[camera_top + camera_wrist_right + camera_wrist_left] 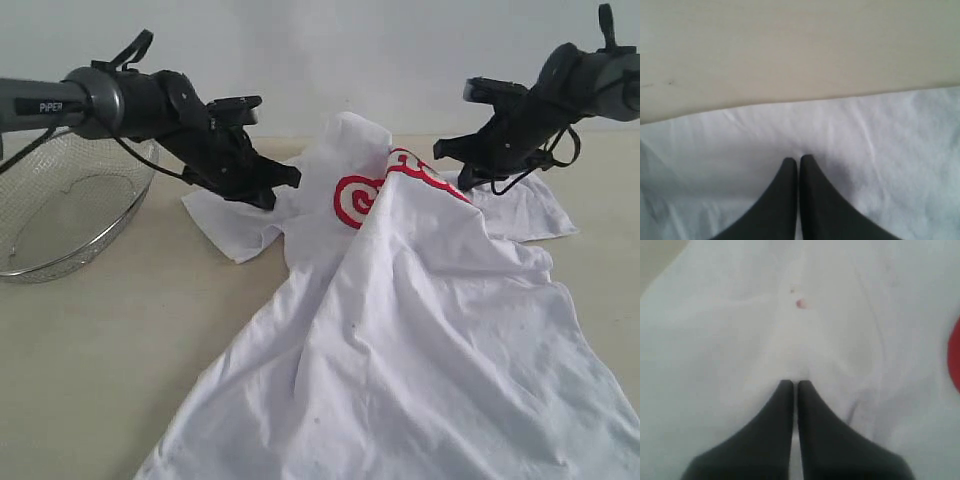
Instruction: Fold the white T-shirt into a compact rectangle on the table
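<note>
Here the shirt point(430, 330) lies crumpled on the table point(110, 350). Its hem end spreads wide toward the near edge of the exterior view, and its chest end is drawn up off the surface into a creased ridge between the two arms. Red lettering point(357, 200) shows on the raised part, curled and partly lost in the folds, so it cannot be read. One sleeve point(232, 228) lies flat on the table below the left arm, and the other point(530, 212) lies flat under the right arm.

The left claw point(795, 383) is clenched on the shirt. Its dark fingers point(775, 435) meet at the tips with a thin sliver of white cloth between them, and folds run up to that pinch. A small reddish speck point(800, 303) sits on the cloth just beyond the tips, and a strip of red print shows at the edge of the left wrist view.

The right claw point(798, 160) is clenched too, with its tips nipped into the cloth near the shirt's edge. Bare table shows just past that edge.

A wire mesh basket point(100, 258) stands well apart on the far left of the table, beneath the left arm. A plain pale wall rises behind the table.
</note>
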### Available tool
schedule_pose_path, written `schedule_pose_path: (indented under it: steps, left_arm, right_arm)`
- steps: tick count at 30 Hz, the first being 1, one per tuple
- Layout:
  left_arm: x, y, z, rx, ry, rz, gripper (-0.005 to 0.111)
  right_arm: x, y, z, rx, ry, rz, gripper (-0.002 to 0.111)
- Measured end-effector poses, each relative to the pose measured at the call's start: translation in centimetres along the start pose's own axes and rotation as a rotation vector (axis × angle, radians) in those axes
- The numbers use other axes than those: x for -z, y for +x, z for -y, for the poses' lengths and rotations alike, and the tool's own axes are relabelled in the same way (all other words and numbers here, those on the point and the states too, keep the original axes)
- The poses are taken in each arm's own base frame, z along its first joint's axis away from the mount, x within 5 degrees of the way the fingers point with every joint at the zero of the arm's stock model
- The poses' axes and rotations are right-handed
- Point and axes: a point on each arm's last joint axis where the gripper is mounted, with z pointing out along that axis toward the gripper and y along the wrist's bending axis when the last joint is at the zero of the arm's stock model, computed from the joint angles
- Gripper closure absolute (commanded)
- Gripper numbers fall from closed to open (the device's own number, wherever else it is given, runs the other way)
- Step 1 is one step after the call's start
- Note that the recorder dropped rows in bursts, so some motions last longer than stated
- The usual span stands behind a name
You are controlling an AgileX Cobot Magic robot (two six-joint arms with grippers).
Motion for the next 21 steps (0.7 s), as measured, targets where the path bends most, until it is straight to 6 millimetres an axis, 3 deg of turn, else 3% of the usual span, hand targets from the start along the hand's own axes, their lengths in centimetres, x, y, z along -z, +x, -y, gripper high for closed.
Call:
schedule_pose_path:
  steps: [6, 21]
  left_arm:
    - [-1.2, -0.4, -0.3, -0.018, -0.007, -0.017, 0.102]
    - [-0.8, 0.0, -1.5, 0.004, -0.111, -0.111, 0.102]
  right_arm:
    - [-0.2, 0.0, -0.9, 0.018, -0.021, -0.004, 0.108]
    - [-0.5, 0.2, -1.7, 0.009, 0.013, -0.014, 0.108]
